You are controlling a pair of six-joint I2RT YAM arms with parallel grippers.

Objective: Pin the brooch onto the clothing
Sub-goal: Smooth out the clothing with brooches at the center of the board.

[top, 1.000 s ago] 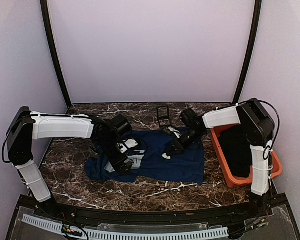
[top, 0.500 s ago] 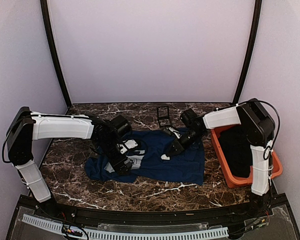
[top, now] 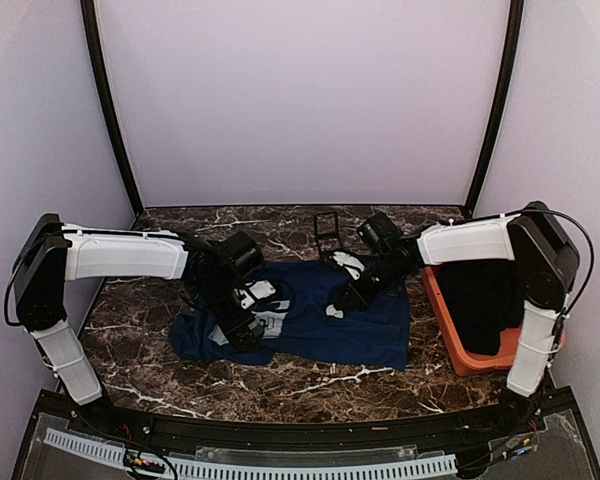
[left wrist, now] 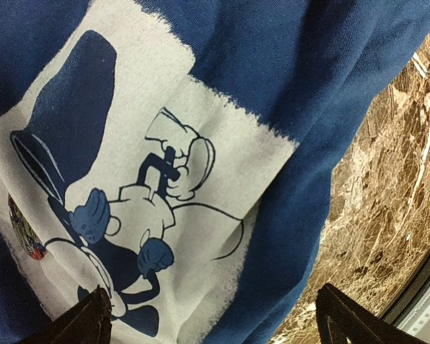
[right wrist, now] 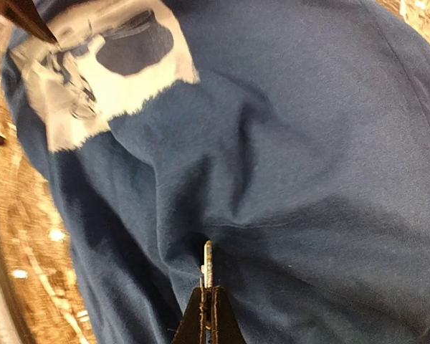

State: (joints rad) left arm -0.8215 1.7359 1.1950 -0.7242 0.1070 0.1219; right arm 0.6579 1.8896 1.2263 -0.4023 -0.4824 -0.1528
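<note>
No readable lettering anywhere, even on the printed T-shirt [left wrist: 330, 86].

I see a dark brown marble table [top: 310, 385] with white veins; pale lilac walls [top: 300, 100] rise behind and beside it, black poles [top: 108, 110] at its back corners.

Open marble table [top: 310, 385] before the shirt [top: 370, 335]; orange bin [top: 442, 320] along the right; black case [top: 327, 232] behind

Looks like a lab test cell from my end: plain lilac enclosure walls [top: 300, 100], black curved frame poles [top: 110, 110], marble-pattern tabletop [top: 310, 385], left arm [top: 120, 255] and right arm [top: 470, 240] bolted at the near edge, slotted cable track [top: 250, 465] along the front, orange bin [top: 450, 345].
</note>
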